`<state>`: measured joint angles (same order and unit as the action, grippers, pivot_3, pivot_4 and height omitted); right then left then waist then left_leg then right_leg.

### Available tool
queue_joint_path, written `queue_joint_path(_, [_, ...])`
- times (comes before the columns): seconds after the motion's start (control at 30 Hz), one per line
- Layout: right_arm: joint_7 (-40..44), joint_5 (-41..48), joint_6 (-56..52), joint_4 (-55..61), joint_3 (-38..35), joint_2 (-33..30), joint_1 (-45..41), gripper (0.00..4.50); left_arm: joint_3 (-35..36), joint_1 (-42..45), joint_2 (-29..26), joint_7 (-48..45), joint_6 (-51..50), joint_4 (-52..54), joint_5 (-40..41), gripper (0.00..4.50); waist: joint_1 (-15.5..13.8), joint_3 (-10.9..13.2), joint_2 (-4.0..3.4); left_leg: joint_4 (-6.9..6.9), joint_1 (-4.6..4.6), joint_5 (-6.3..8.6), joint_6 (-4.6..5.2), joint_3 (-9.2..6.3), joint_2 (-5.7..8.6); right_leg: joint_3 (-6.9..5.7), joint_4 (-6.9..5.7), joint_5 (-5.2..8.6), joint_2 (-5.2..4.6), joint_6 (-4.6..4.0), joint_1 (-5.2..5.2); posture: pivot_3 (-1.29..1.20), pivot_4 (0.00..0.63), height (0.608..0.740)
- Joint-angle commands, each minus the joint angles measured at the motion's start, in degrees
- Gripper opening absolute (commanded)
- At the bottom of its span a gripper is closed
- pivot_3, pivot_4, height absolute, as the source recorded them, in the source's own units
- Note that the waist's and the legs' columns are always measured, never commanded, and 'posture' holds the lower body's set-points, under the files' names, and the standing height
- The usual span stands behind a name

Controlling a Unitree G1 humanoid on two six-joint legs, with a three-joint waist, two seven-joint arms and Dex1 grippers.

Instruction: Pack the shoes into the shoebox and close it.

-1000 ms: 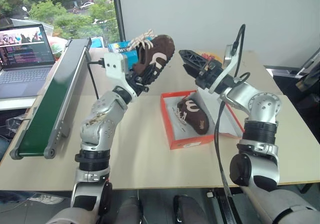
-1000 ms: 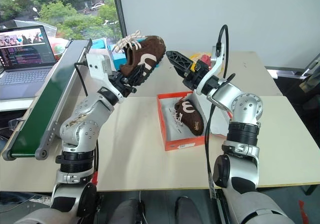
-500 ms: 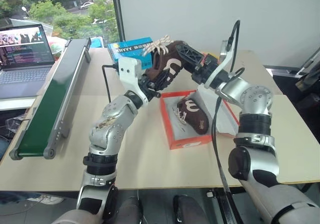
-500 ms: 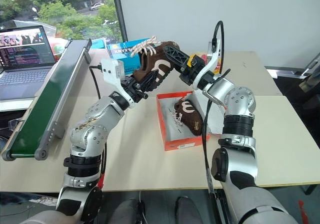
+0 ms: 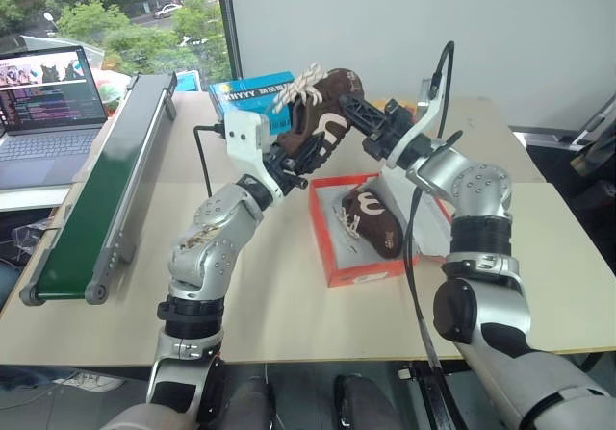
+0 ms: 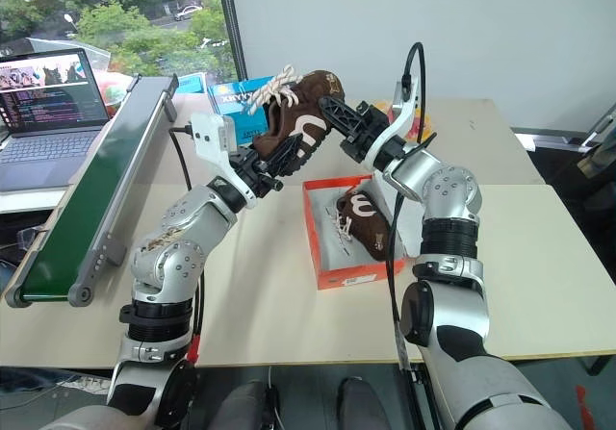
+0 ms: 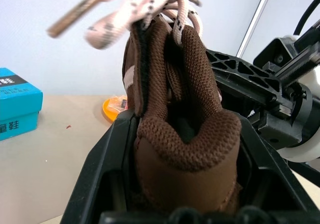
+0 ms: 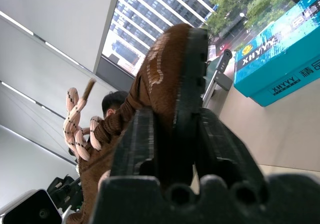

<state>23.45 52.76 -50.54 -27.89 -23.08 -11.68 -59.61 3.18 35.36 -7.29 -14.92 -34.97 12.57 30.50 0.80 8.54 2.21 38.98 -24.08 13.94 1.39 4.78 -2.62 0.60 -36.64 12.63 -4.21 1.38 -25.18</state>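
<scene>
My right gripper (image 8: 172,149) pinches the toe of a dark brown lace-up shoe (image 5: 322,113); my left gripper (image 7: 182,184) clasps its heel, above the table. 1 matching shoe (image 5: 371,220) lies in the open orange-red cardboard shoebox (image 5: 361,274) below.

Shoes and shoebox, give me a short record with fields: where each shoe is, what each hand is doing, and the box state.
shoe in the air: held up above the table, laces hanging loose
left hand: clamped on this shoe's heel end
right hand: shut on its toe end, across the sole
second shoe: lying inside the shoebox
shoebox: open on the table, lid not closed
blue box: behind the hands
</scene>
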Motion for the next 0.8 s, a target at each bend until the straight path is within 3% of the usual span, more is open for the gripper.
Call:
queue_joint_path(0.03, [-0.1, 0.7, 2.0, 2.0, -1.6, -0.6, -2.6, 0.36, 2.6, 1.1, -1.6, -2.6, -0.4, 2.2, 3.4, 3.83, 0.0, 0.0, -0.01, 0.0, 0.0, 0.0, 0.0, -0.01, 0.0, 0.0, 0.0, 0.0, 0.0, 0.0, 0.0, 0.0, 0.15, 0.74])
queue_joint_path(0.1, [-0.6, 0.4, 2.0, 2.2, -1.6, -1.0, -2.8, 0.36, 4.1, 1.6, -3.5, -3.3, -0.2, 2.0, 3.8, 4.48, 0.1, 0.0, -0.01, 0.0, 0.01, 0.0, 0.0, -0.01, -0.01, 0.0, -0.01, 0.0, 0.01, 0.0, -0.01, 0.0, 0.15, 0.74])
queue_joint_path(0.23, [0.7, -3.4, 1.1, 4.9, 2.4, -4.2, -2.1, 0.35, 6.2, 1.7, -9.3, -5.4, 0.4, 0.9, 2.6, 4.5, 0.1, 0.0, -0.02, 0.0, 0.01, 0.0, 0.0, 0.0, -0.01, 0.0, -0.02, 0.0, 0.01, 0.0, -0.01, 0.0, 0.15, 0.74])
queue_joint_path(0.4, [7.9, -15.0, -2.0, 13.0, 18.9, -15.1, 1.4, 0.34, 8.5, -1.5, -18.3, -7.3, 1.9, -1.9, -1.4, 4.5, 0.1, 0.0, -0.06, -0.03, -0.03, 0.0, 0.0, 0.0, 0.0, 0.0, 0.0, 0.01, 0.01, 0.0, -0.11, 0.0, 0.15, 0.74])
queue_joint_path(0.6, [16.3, -23.0, -1.3, 14.2, 28.4, -22.9, 0.8, 0.34, 9.5, -4.4, -18.8, -6.8, 1.4, -0.6, -1.6, 4.5, 0.0, 0.0, -0.05, 0.01, -0.02, 0.0, 0.02, 0.03, 0.0, 0.01, 0.39, 0.0, -0.02, 0.01, -0.07, 0.0, 0.15, 0.74])
queue_joint_path(0.8, [22.2, -27.4, 0.2, 11.0, 33.1, -22.8, 3.5, 0.34, 7.5, -7.7, -17.2, -5.5, 1.1, 3.4, -2.6, 4.5, -0.1, 0.0, -0.05, -0.01, -0.07, 0.02, 0.05, 0.02, 0.0, 0.0, 0.51, -0.03, -0.05, 0.06, -0.05, 0.0, 0.15, 0.74])
